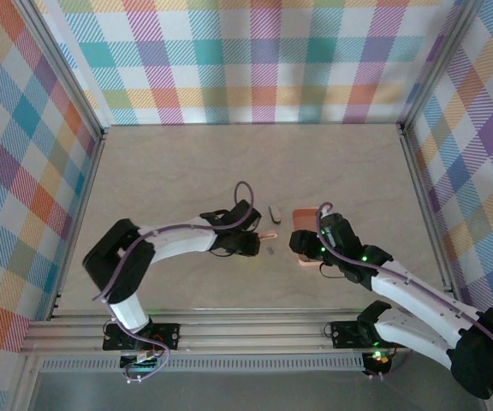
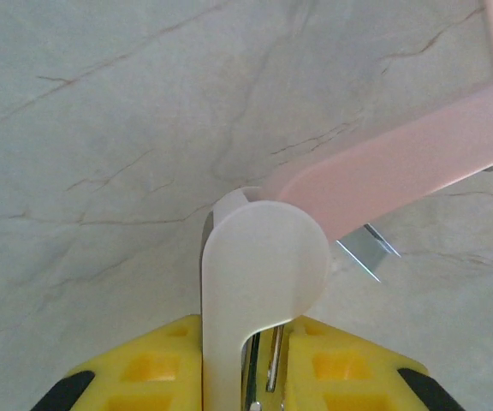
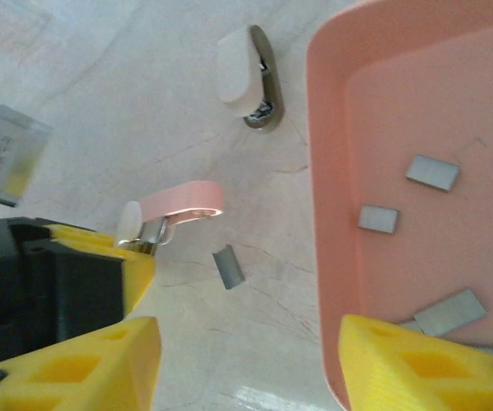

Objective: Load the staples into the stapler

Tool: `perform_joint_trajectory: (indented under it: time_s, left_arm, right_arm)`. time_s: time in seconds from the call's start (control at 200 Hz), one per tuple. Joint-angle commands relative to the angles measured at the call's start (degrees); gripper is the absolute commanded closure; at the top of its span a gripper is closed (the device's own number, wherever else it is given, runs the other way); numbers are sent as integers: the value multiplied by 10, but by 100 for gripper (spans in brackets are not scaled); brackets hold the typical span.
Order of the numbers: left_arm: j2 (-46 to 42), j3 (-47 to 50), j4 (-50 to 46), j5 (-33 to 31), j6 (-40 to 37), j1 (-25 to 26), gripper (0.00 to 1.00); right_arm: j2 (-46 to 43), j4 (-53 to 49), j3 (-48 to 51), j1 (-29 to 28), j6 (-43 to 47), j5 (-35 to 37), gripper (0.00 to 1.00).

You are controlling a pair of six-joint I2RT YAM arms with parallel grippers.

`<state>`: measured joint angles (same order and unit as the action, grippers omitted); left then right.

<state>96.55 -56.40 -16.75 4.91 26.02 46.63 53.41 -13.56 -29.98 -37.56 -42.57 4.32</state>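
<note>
- The left gripper [image 2: 259, 364] is clenched on the pale hinge end of the stapler [image 2: 383, 175]. Its pink lid is swung up and away, and it sits just above the table [image 1: 169, 171], left of the tray [image 3: 332, 214].
- The right gripper [image 3: 246, 342] is released and holds nothing. Its fingers straddle the tray's left rim, well above it.
- The staples [image 3: 432, 172] lie scattered flat in the tray. One loose strip [image 3: 228, 266] lies on the table just beside the stapler.
- The step in hand looks like fetching a strip, and the loose strip is the nearer pick.
- Come straight down on it and pinch across its narrow sides, so its open channel can face the stapler's rail.
- The left arm should hold the stapler level and unmoving, with the lid well clear of the rail.
- A thin metal sliver shows under the lid from the left wrist. It may be the loose strip or part of the stapler, so check before pushing anything in.
- Avoid the grey-white piece [image 3: 246, 77] beyond the stapler.
</note>
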Motion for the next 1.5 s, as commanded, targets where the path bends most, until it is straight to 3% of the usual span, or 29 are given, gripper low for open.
perform_joint_trajectory:
  time_s: [0.0,0.155,0.39,0.55,0.715,0.91,0.97,1.08,1.11,1.255,1.495]
  left_arm:
    - [-64,60,133,85,27,-28,90]
    - [-104,141,269,170,57,-51,90]
    - [-134,177,316,190,65,-64,90]
    - [-152,197,340,193,69,-70,90]
    - [-166,208,345,192,71,-72,90]
    - [-176,218,342,177,74,-76,88]
    - [-179,218,334,171,74,-79,77]
    - [-202,228,310,150,74,-94,30]
    - [-212,233,300,144,73,-102,24]
    - [-289,268,247,105,73,-157,16]
    - [-465,295,77,-48,68,-217,9]
  right_arm:
    - [31,74,-16,9,-1,-45,38]
    - [97,134,-49,13,-26,-94,27]
    - [170,190,-90,9,-59,-135,26]
    - [211,150,-128,-11,-64,-97,28]
    - [247,162,-155,-22,-64,-94,42]
    - [264,152,-180,-44,-57,-82,71]
    - [262,130,-190,-54,-51,-61,77]
    - [271,11,-244,-81,-25,21,80]
    - [281,-26,-266,-91,-14,44,80]
    - [357,-161,-370,-125,15,103,81]
    - [500,-306,-517,-157,28,137,81]
